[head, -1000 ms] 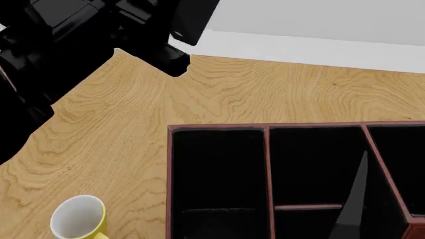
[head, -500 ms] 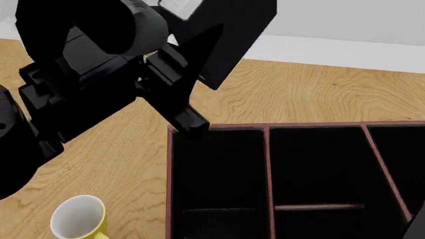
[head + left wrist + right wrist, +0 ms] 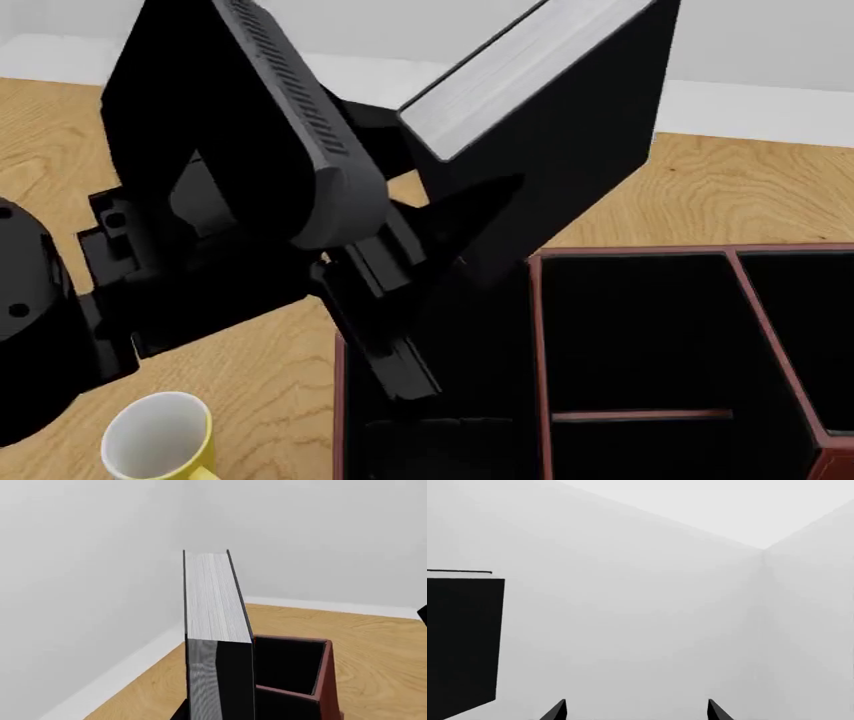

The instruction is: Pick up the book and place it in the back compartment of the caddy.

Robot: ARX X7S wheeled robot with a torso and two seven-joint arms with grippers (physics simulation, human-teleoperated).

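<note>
The book (image 3: 534,90), black covers with a white page block, is held tilted in the air by my left gripper (image 3: 447,250), which is shut on its lower end. The lower end hangs over the far left corner of the caddy (image 3: 641,251), a black tray with reddish-brown rims and dividers. In the left wrist view the book (image 3: 213,600) stretches away from the camera, with the caddy's corner (image 3: 325,670) beside it. My right gripper (image 3: 636,711) is open and empty, facing the white wall; it does not show in the head view.
A yellow mug (image 3: 158,438) with a white inside stands on the wooden table (image 3: 747,190), left of the caddy. My left arm (image 3: 200,200) covers much of the table's left side. A white wall with a baseboard runs behind the table.
My left arm has swung right and down with the book, from the top left corner to above the caddy's left side. A grey wedge at the lower right has left the view.
</note>
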